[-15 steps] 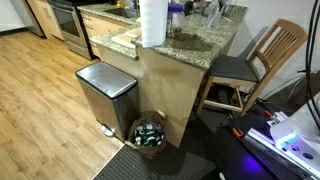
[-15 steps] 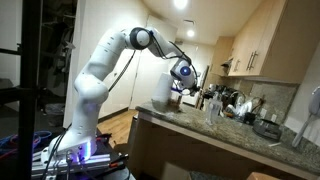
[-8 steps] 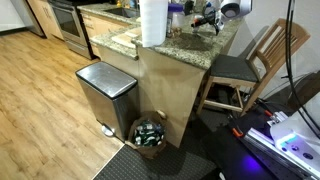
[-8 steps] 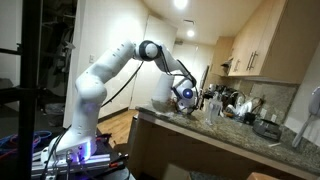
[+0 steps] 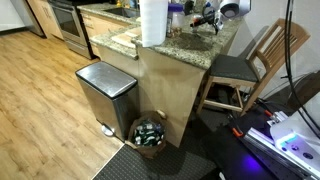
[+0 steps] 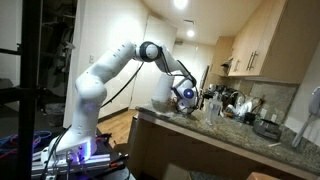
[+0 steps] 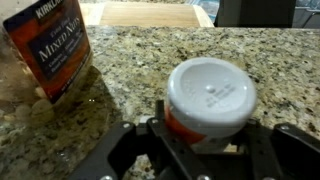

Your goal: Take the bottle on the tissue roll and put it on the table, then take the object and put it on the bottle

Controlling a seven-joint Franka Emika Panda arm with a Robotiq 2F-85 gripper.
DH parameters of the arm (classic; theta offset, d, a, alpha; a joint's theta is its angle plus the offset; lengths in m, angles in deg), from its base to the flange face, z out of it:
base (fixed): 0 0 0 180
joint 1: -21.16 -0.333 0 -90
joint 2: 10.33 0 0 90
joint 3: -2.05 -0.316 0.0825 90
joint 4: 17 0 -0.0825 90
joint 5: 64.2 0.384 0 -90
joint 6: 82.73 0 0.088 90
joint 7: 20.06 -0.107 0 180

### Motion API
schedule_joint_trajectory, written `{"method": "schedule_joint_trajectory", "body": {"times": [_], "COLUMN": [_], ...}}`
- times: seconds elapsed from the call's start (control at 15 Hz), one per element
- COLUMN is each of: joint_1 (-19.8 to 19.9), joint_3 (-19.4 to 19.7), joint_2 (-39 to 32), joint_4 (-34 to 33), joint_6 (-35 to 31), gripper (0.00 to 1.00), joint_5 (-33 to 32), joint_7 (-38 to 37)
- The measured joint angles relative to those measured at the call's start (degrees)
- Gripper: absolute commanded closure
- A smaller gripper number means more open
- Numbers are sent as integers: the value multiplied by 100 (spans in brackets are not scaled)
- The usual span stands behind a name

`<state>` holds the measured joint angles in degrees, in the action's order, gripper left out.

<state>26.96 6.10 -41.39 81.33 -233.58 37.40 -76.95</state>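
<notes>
- The tool (image 7: 207,128) comes in from the bottom edge of the wrist view. Its two dark fingers stand one on each side of the bottle (image 7: 210,92), left and right in the frame.
- The fingers look pressed against the bottle's sides, so I take it the tool is gripping the bottle at a middling width, neither wide open nor fully closed.
- The bottle sits lower centre-right in the wrist view. It shows a round white cap facing the camera and an orange-red band below it. It is upright, while the tool's own line of approach is slanted.
- It is low over the speckled granite counter (image 7: 130,70). The cap hides the base, so I cannot tell whether it already touches the stone.
- In an exterior view the tool (image 5: 207,20) is at the upper right over the counter, and the tissue roll (image 5: 153,22) stands to its left in the frame, apart from it. The bottle is clearly off the roll.
- A mixed nuts jar (image 7: 45,50) occupies the upper left of the wrist view, apart from the bottle. A wooden board (image 7: 150,12) lies along the top edge.
- My read is that the coming move depends on that vertical alignment. Once the fingers part sideways, a straight lift should leave the bottle standing.
</notes>
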Motion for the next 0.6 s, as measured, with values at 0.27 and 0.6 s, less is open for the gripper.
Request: {"method": "schedule_joint_trajectory", "body": {"times": [0.27,0.6], "joint_1": [-107,-342], "joint_3": [-32,-41], "joint_2": [-11,-12], "joint_4": [7,-36], "joint_6": [-180,-1039], "gripper": [0,0], "joint_5": [-10,245], "joint_7": [-31,104]}}
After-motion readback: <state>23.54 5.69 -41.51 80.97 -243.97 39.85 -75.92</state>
